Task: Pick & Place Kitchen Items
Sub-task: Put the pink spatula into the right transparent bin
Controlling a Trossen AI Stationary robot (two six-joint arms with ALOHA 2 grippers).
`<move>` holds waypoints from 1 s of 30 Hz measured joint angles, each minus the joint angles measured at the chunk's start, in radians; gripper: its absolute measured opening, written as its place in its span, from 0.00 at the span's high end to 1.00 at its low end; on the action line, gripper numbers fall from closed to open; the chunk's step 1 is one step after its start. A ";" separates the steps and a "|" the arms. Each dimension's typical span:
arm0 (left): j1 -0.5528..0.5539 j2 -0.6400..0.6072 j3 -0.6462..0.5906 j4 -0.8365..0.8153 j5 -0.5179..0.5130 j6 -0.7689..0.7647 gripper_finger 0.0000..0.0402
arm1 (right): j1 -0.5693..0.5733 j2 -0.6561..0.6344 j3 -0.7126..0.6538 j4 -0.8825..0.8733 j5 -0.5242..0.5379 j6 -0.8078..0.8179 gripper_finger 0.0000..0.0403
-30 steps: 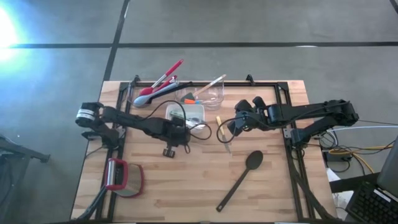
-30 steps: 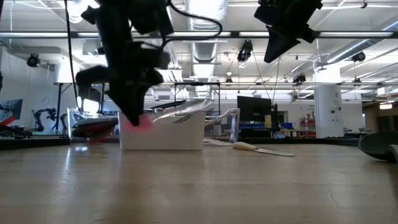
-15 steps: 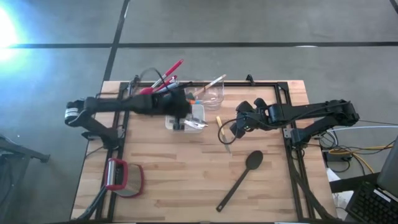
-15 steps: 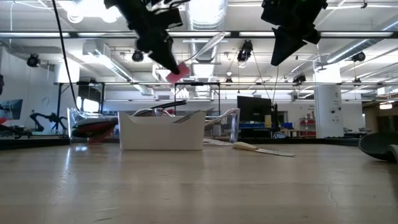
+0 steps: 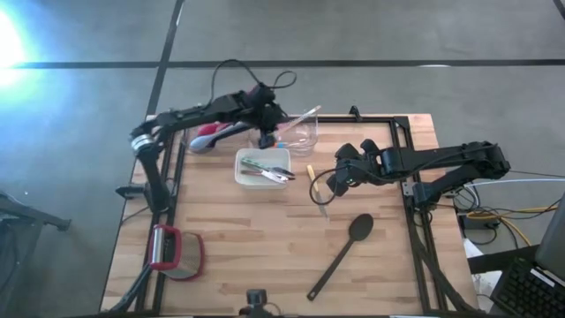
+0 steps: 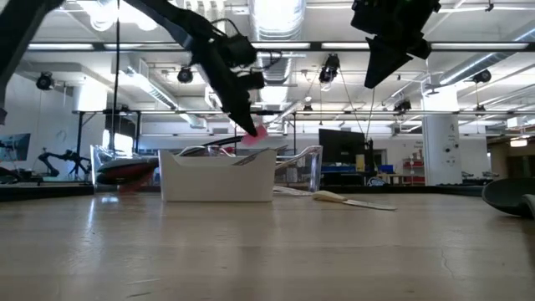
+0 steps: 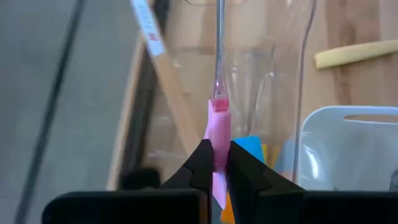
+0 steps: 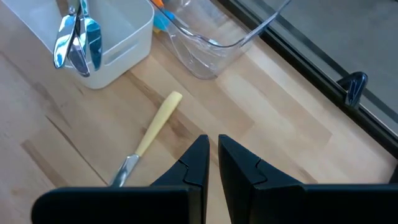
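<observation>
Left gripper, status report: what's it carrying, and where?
Left gripper shut on pink piece, above clear tub. Right gripper shut, empty, above yellow-handled knife. Nothing in the way.

My overhead camera looks straight down on the whole table (image 5: 265, 256). My low camera sits at tabletop height, facing level across the wood into the room behind. The left wrist camera looks close past its fingers (image 7: 200, 163) into the tub (image 7: 261, 81). The right wrist camera looks down near the boards. All four share the dish (image 5: 262, 168) and the tub beside it.
</observation>
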 joint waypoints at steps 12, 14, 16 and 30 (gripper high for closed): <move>0.006 0.213 0.144 -0.204 0.004 -0.056 0.94 | 0.000 0.000 0.000 -0.028 0.000 0.008 0.93; 0.006 0.231 0.143 -0.213 0.005 -0.065 0.94 | 0.000 0.000 0.000 -0.028 0.001 0.008 0.93; 0.006 0.243 0.143 -0.211 0.005 -0.072 0.94 | 0.000 -0.001 0.000 -0.028 0.001 0.008 0.93; 0.009 0.263 0.143 -0.201 -0.084 -0.008 0.69 | 0.000 -0.005 0.000 -0.026 0.000 0.019 0.93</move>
